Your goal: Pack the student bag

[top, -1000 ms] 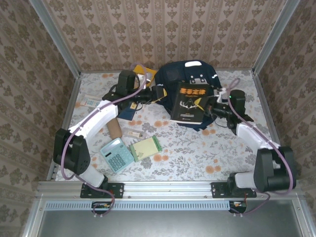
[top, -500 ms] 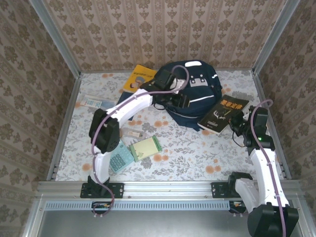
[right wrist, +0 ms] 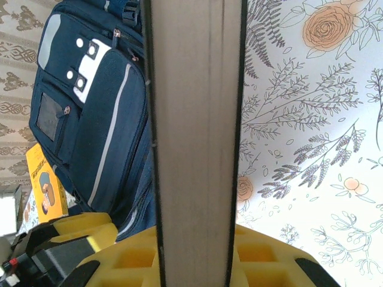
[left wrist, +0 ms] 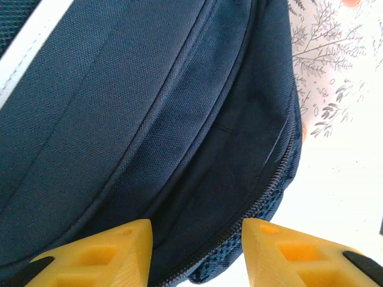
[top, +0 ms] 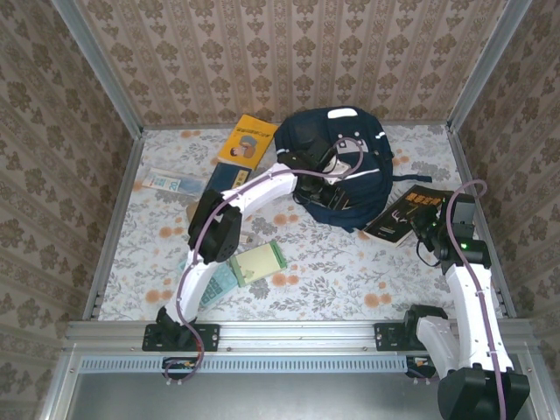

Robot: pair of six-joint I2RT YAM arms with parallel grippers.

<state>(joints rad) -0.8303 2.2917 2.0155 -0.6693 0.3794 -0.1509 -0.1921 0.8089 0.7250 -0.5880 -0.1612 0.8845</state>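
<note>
Writing: the black book [top: 411, 213] has gold characters on its cover, too small to read. In the right wrist view it's edge-on [right wrist: 197, 119], page block only. The yellow book [top: 247, 140] has a cartoon face plus a title line, not legible. It lies far-left of the student bag [top: 350, 162], by the back wall.

Student bag: lies front-up at far centre of the floral table [top: 350, 280], top toward the wall. It has grey-white patches w/ snaps near the top and thin white stripes across the navy fabric [right wrist: 90, 119].

Left arm: runs from its base at near-left, elbow up over mid-left of the table, forearm going right to the bag. The left end effector [top: 328, 191] sits over the bag's near part. In the left wrist view [left wrist: 197, 251] the yellow fingers [left wrist: 96, 254] stand fairly wide apart, w/ navy fabric [left wrist: 149, 119] and a zipper line btwn and beyond them. Can't tell if they touch the fabric.

Right arm: rises from near-right, bent, wrist close to the table's right edge. The right end effector [top: 426, 223] is clamped on the black book's near-right edge. In the right wrist view [right wrist: 197, 263] yellow fingers press both covers. The book is tilted, just beside the bag's right side.

Also: a green notepad [top: 258, 261] and a calculator [top: 210, 278], partly under the left arm, lie near-left.
</note>
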